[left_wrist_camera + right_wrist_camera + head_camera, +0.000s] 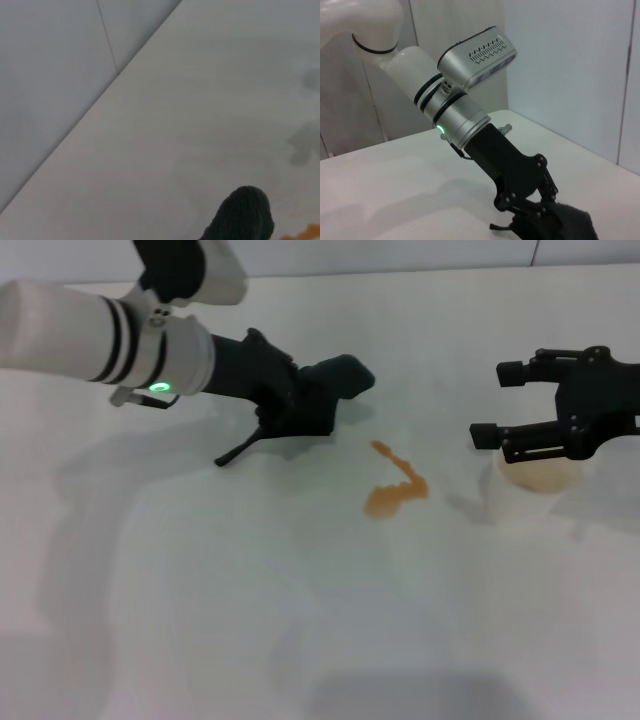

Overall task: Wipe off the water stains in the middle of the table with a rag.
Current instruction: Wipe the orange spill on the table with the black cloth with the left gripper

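Observation:
The water stains [395, 490] are a small orange puddle with a zigzag tail in the middle of the white table [200, 620]. My left gripper [318, 400] is shut on the dark rag [343, 378] and holds it just above the table, behind and to the left of the stains. The rag also shows in the left wrist view [244, 214], with an edge of the stains [304, 233] beside it. The right wrist view shows the left gripper [536, 220] and the rag [576, 226]. My right gripper [498, 402] is open, to the right of the stains.
A translucent white plastic cup [540, 476] stands under my right gripper, right of the stains. The table's far edge meets a grey wall [50, 75]. The left arm's white forearm [90, 330] reaches in from the upper left.

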Controlling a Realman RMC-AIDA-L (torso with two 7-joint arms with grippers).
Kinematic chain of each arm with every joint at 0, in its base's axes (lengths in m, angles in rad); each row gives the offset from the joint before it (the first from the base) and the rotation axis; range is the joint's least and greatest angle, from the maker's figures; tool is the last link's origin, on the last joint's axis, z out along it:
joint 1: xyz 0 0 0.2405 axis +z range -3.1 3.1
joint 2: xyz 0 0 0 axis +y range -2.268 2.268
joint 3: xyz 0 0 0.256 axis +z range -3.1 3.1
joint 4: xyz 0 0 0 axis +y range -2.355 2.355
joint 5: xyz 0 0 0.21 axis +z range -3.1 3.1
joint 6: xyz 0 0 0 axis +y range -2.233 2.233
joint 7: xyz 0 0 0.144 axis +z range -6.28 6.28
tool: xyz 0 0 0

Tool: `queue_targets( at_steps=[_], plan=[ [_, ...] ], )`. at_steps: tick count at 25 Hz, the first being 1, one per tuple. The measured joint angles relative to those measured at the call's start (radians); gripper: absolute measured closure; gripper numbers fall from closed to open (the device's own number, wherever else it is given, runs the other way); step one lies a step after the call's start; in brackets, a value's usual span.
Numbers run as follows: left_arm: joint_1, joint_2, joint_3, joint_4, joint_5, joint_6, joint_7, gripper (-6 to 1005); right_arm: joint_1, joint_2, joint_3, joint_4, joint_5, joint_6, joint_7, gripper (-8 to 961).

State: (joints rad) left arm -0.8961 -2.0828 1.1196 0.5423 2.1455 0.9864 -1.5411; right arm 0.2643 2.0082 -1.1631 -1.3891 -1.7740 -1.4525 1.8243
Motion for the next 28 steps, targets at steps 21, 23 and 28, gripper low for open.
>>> queue_targets(
  at_steps=[21, 23, 28],
  plan=[
    [0.029, -0.008, 0.417, -0.05, -0.348, -0.19, 0.004, 906, -0.014, -0.002, 0.023, -0.003, -0.002, -0.021, -0.019, 106],
    [0.029, -0.008, 0.418, -0.054, -0.355, -0.194, 0.006, 906, -0.015, -0.001, 0.023, -0.003, -0.002, -0.023, -0.019, 107],
    [0.023, -0.008, 0.419, -0.055, -0.358, -0.196, 0.009, 907, -0.016, -0.001, 0.023, -0.007, -0.001, -0.025, -0.019, 111]
  ],
)
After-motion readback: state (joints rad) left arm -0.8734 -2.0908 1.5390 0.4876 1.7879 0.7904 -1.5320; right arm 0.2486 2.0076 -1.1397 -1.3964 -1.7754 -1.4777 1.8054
